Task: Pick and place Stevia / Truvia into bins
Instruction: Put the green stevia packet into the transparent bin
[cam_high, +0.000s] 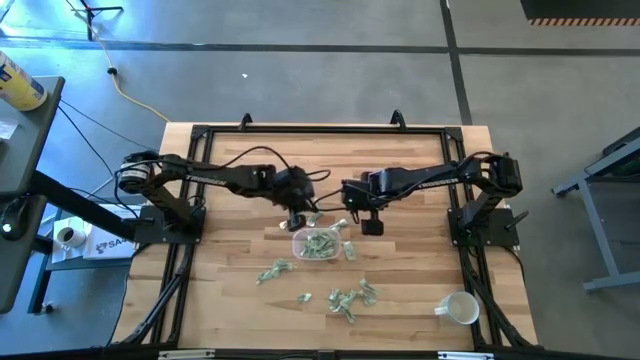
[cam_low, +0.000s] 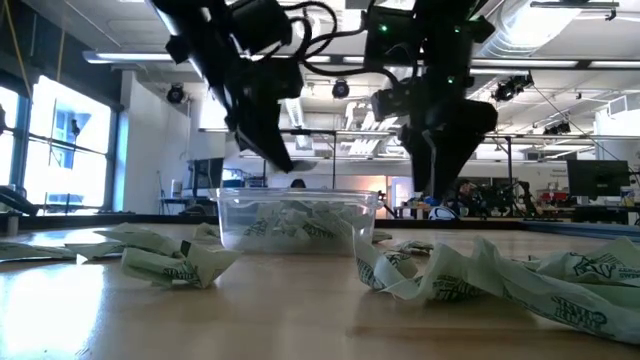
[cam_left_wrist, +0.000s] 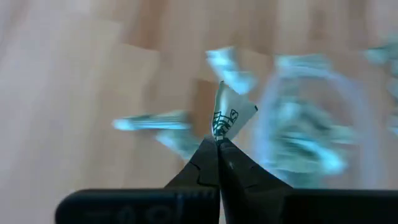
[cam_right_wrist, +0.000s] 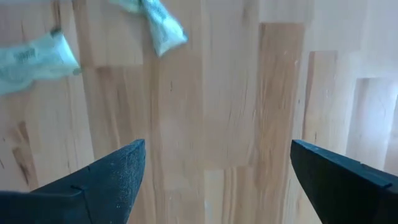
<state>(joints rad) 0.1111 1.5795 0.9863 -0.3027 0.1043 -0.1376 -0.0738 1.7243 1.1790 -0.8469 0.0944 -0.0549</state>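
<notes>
Here we see a table of pale butcher-block wood in long glued strips. Near its middle sits the bin, a shallow clear plastic tub with rounded corners, partly filled with crumpled packets. More Stevia packets, thin creased paper in pale green and white, lie scattered on the near side of the bin. The left gripper hangs just beyond the bin's far left corner, its dark tapered fingers pinched together on one packet, whose dark print shows a word with further marks below. The right gripper hovers just beyond the bin's far right corner, fingers spread wide and empty. A white ceramic mug stands near the right corner.
</notes>
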